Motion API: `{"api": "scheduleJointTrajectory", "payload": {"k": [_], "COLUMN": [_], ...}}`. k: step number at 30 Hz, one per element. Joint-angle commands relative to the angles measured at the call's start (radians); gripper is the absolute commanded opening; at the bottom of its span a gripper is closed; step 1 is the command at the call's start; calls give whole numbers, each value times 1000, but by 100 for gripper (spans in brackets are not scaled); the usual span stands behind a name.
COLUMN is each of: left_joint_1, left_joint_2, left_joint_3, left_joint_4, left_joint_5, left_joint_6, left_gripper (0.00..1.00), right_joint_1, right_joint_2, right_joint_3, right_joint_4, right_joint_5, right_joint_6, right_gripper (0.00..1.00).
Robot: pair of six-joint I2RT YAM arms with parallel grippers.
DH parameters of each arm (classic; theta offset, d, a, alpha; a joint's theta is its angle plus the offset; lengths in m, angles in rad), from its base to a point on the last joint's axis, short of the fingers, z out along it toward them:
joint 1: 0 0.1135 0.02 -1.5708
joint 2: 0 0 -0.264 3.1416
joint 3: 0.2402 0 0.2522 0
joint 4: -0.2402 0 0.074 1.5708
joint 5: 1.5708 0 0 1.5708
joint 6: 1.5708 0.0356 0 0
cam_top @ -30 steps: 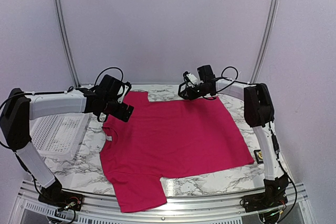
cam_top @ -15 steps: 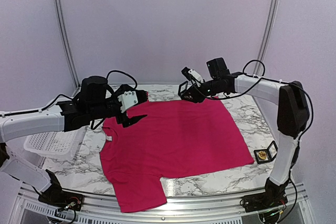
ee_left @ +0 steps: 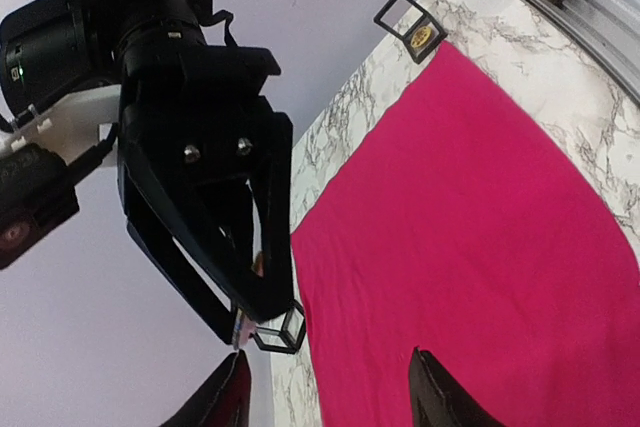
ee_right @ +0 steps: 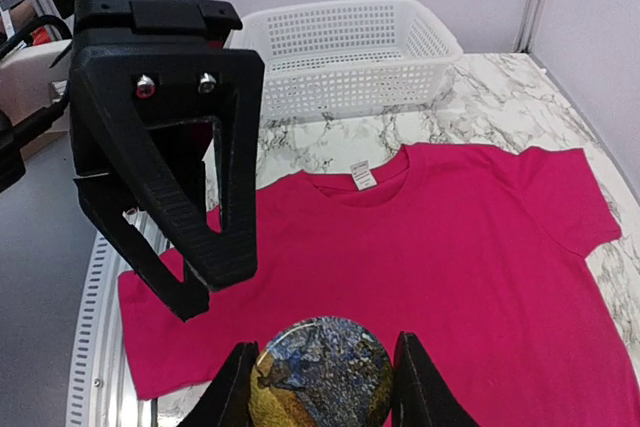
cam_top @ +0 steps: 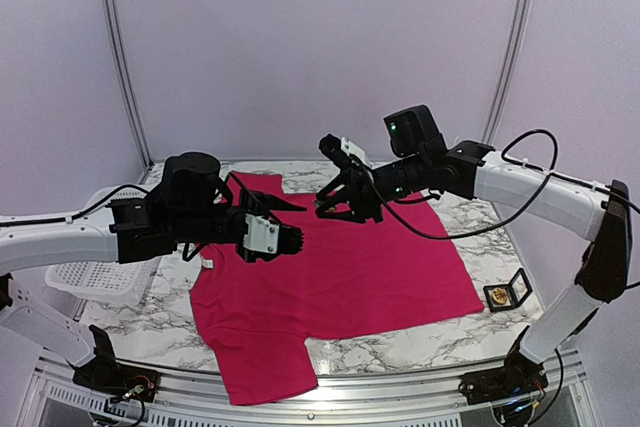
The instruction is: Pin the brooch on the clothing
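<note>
Marble table (cam_top: pixel 440 342): magenta-pink T-shirt (cam_top: pixel 340 277) lies flat across its middle, neck twd the left, hem twd the right, 1 sleeve at near edge, other at far side. White mesh basket (ee_right: pixel 345 47) sits on table just left of the neck, off the fabric. Both arms held up over the shirt's far half, the 2 grippers nose to nose, close but apart, neither touching cloth. Left gripper (ee_left: pixel 330 402): fingers part open, nothing betw them. Right gripper (ee_right: pixel 322 387): clamped on the brooch (ee_right: pixel 320 367), a round disc w/ mottled blue-and-gold face, pinched at its 2 sides, held in air above the shirt's chest area. Small black frame stand (cam_top: pixel 505 292) w/ a gold piece in it on bare marble at right, near the hem corner. White neck label (ee_right: pixel 362 177) shows inside the collar.
</note>
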Motion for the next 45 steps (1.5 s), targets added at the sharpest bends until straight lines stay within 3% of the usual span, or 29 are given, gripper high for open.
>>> {"api": "scheduleJointTrajectory", "payload": {"k": [1,8,17,21,34,40,42,44,45], "left_joint_1": [-31,-41,-44,-45,-60,-64,-64,-64,-64], "left_joint_2": [-39,-42,12,30,51,43,42,44,46], "left_joint_3": [17,-15,16,26,18,12,16,26,26], "left_joint_4": [2,82,47,46,75,79,83,85,85], "left_joint_5": [-55,-70,-74,-69,-62,-70,-87,-105,-111], "left_joint_6": [73,103,102,102,89,16,-50,-155,-212], "left_gripper": [57,58,43,40,1,0,0,0,0], "right_joint_1": [49,97,101,102,105,104,105,102,100], "right_joint_2": [11,22,17,19,41,46,44,35,27], "right_joint_3": [48,82,74,84,93,92,93,101,105], "right_joint_4": [-110,-165,-147,-146,-145,-153,-156,-164,-166], "right_joint_5": [6,21,-7,-16,-12,-6,-1,19,27], "right_joint_6": [-27,-46,-40,-42,-47,-55,-60,-71,-77], "right_gripper": [5,6,6,6,5,6,15,40,47]}}
